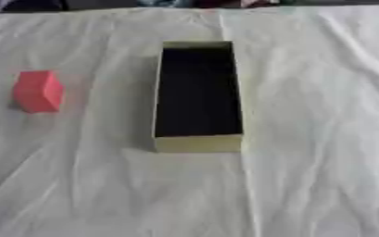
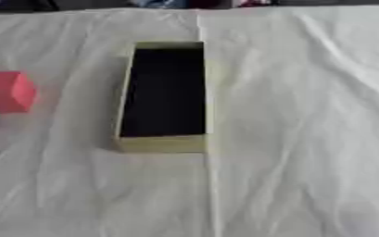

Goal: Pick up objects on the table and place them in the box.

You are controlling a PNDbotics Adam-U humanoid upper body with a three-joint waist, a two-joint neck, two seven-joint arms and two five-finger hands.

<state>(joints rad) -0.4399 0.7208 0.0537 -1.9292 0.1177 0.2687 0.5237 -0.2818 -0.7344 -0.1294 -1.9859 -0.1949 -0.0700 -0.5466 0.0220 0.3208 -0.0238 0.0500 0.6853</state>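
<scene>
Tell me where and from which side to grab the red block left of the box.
Probably best to take the red block from above with the left arm, fingers and thumb closing across its two side faces. It stands alone on the white cloth, well clear of the open box, so both flat sides look free to reach. No hand is in view yet.

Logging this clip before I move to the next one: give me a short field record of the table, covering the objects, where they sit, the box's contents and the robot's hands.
surface: white wrinkled cloth over the table
box: open rectangular box, pale yellow walls, dark inside, near the middle
box contents: nothing visible inside
object to pick: red block, on the cloth to the box's left, apart from it
left hand: not in view
right hand: not in view
task state: block not yet in the box
</scene>
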